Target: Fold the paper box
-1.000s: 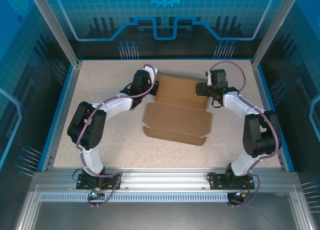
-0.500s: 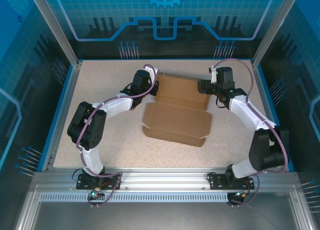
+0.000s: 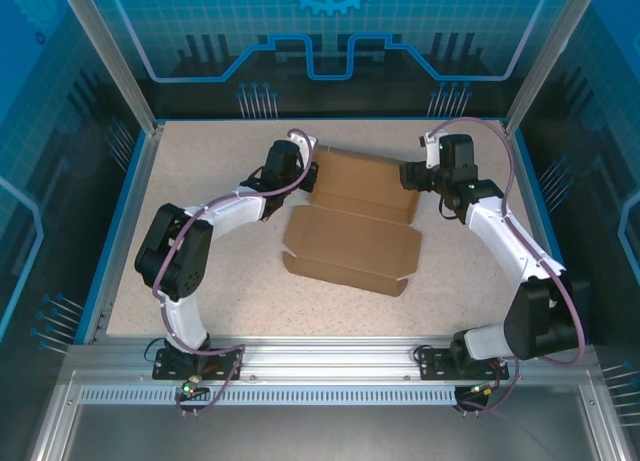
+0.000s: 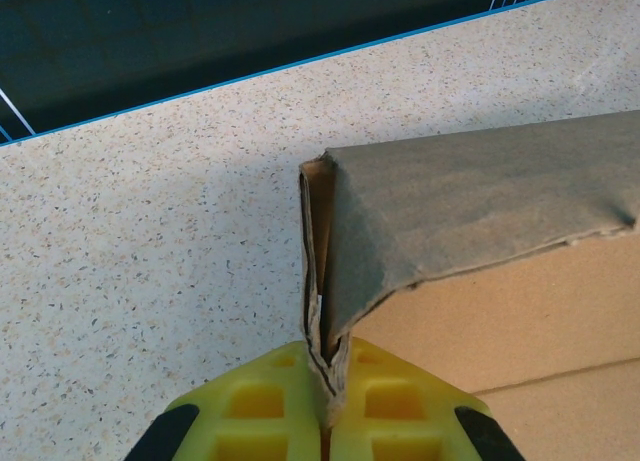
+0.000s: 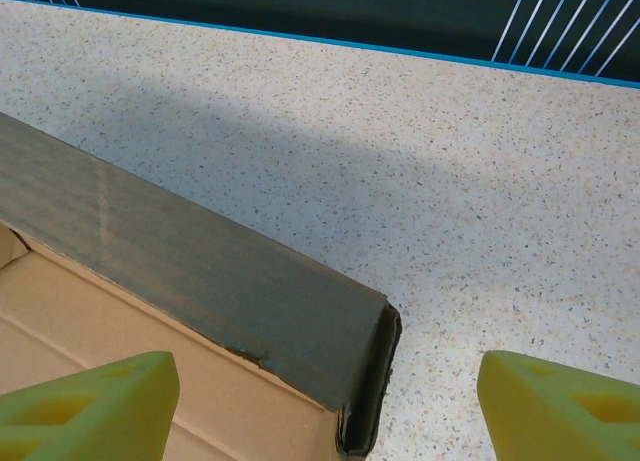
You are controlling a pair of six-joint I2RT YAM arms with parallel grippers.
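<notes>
L gripper [image 4: 325, 381]: jaws clamped on the doubled-up corner wall of the paper box [image 4: 480, 191], prob. to keep that side flap upright and anchor the box. R gripper [image 5: 330, 396]: jaws wide apart, nothing held, opp. box corner just ahead between them; looks lined up to pinch that wall. Box sits on the counter [image 5: 300, 131] between both sets of jaws, half-formed.

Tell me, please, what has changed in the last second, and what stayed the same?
The right arm's elbow swung outward and toward the near edge; the open right gripper shifted slightly right by the far right corner of the paper box. Nothing was taken or released. The left gripper stayed shut on the box's left corner; the box hardly moved.
</notes>
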